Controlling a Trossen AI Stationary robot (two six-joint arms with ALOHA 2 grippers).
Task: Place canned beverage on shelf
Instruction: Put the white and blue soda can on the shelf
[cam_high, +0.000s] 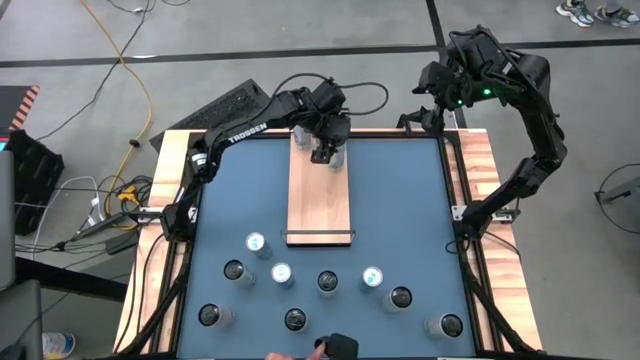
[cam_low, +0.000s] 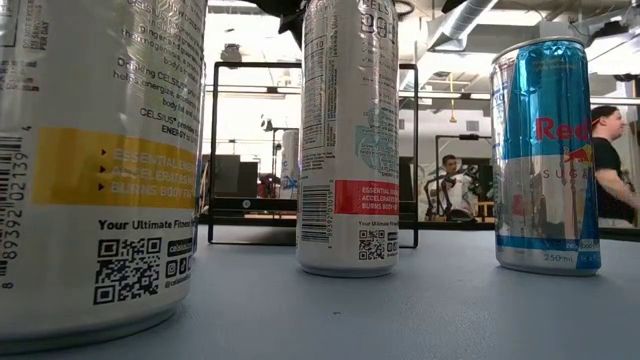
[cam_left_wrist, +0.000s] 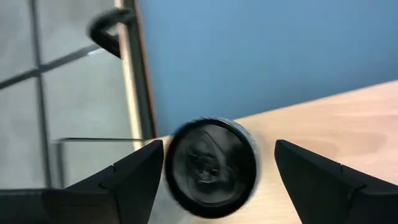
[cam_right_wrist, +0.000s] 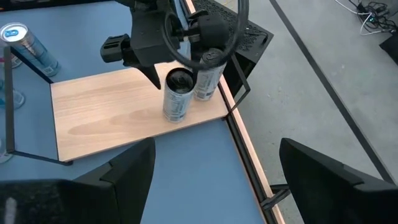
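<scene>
The high camera looked straight down on the whole worktop (cam_high: 400, 200). The low camera sat at worktop level, close behind the cans (cam_low: 348, 140). The left wrist camera looked closely down on one can (cam_left_wrist: 210, 167) on the shelf (cam_right_wrist: 106, 118), which the right wrist camera viewed from farther off.

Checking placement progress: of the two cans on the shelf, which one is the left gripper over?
The dark-topped can nearer the shelf's middle, directly under the open left gripper. The other can stands beside it, closer to the shelf's railed end.

a black box and yellow cable (cam_high: 128, 95) lie on the floor.
</scene>
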